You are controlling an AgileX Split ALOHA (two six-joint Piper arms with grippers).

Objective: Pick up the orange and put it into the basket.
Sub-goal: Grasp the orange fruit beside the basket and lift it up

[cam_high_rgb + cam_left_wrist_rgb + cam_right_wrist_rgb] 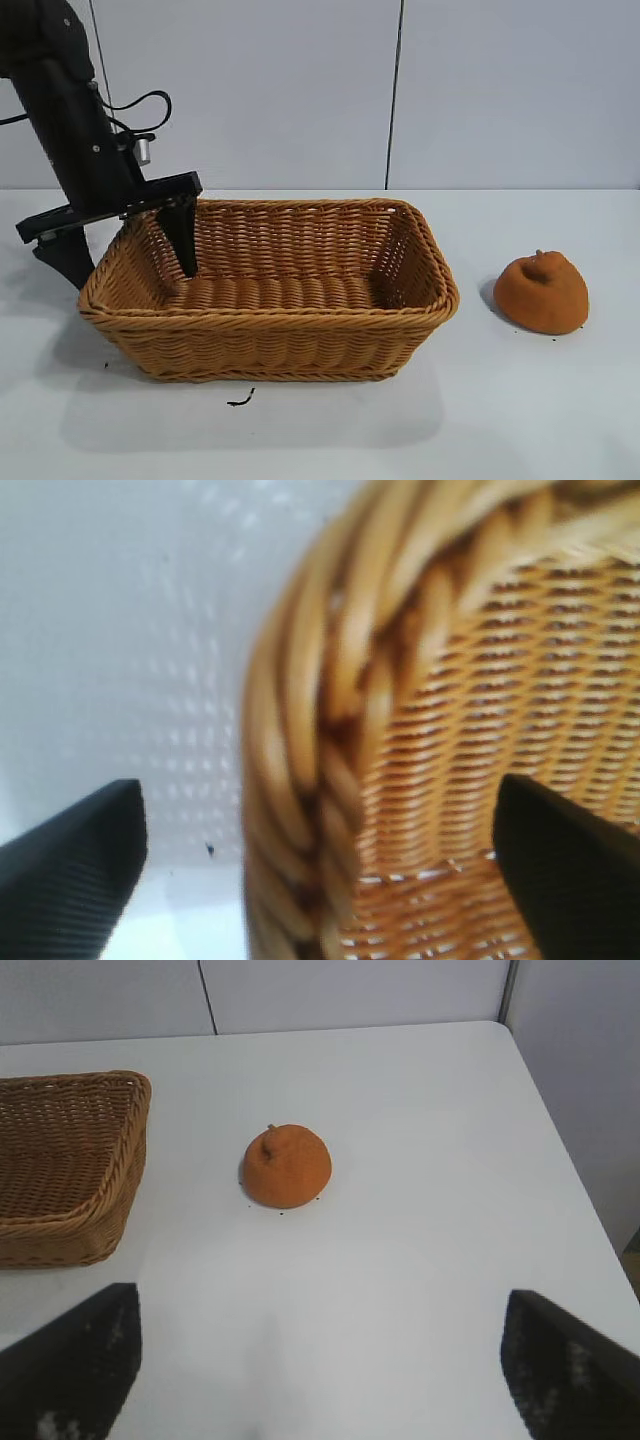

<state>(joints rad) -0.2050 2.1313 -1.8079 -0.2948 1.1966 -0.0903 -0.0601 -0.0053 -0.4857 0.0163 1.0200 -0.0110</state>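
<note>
Basket (270, 345) sits front-centre, left gripper (120, 245) straddling its left rim w/ jaws wide, holding nothing. Orange (541, 292) on table (520, 420), well right of basket – untouched. Risk: one finger is inside the wall, so moving sideways could snag the rim, dragging the basket.

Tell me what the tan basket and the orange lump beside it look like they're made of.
The large tan woven basket looks like wicker or rattan: braided rim, ribbed strands, slight sheen. The dull-orange lumpy mound looks matte and grainy, possibly foam or clay rather than real fruit; crumbs lie around it.
</note>
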